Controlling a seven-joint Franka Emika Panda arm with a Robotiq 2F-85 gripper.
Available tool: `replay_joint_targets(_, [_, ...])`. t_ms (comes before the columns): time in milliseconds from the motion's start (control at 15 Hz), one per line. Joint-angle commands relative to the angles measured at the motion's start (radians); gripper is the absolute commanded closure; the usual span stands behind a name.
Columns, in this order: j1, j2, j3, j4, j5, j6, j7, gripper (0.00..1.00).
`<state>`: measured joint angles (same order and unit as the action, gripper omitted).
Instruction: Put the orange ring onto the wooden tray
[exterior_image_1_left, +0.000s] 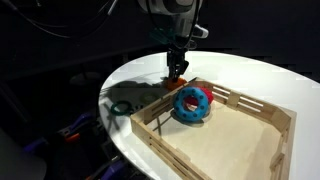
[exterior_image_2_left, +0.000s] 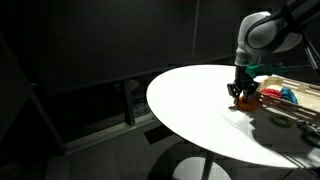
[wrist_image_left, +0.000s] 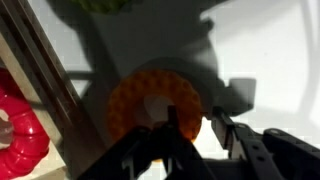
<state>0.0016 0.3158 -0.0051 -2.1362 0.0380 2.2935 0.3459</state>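
Note:
The orange ring (wrist_image_left: 140, 95) lies flat on the white table, just outside the wooden tray's rail (wrist_image_left: 45, 70). In the wrist view my gripper (wrist_image_left: 195, 122) is low over the ring and open. One finger is over the ring's hole and the other is outside its rim, with a small gap still showing. In both exterior views the gripper (exterior_image_1_left: 177, 68) (exterior_image_2_left: 240, 92) points straight down at the table beside the wooden tray (exterior_image_1_left: 255, 105) (exterior_image_2_left: 290, 108), and a bit of orange (exterior_image_1_left: 180, 73) shows at its tips.
A larger blue ring and a red ring stand inside the tray against its near rail; the red ring shows in the wrist view (wrist_image_left: 15, 135). A green object (wrist_image_left: 105, 5) lies on the round white table (exterior_image_1_left: 250, 70) beyond the orange ring.

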Motion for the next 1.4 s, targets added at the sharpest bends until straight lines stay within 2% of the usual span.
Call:
replay_joint_targets(0, [0.002, -0.031, -0.004, 0.016, 0.044, -0.043, -0.031, 0.89])
replay_joint_targets(67, [0.0, -0.044, -0.002, 0.017, 0.055, -0.054, -0.037, 0.96])
replay_joint_targets(200, [-0.004, -0.072, -0.001, 0.022, 0.074, -0.086, -0.047, 0.93])
replay_joint_targets(333, [-0.003, -0.104, -0.008, 0.027, 0.078, -0.12, -0.039, 0.98])
replay_joint_targets(867, [-0.048, -0.233, -0.075, 0.058, 0.05, -0.245, 0.005, 0.95])
replay_joint_targets(1333, [-0.104, -0.247, -0.126, 0.054, 0.028, -0.258, 0.061, 0.95])
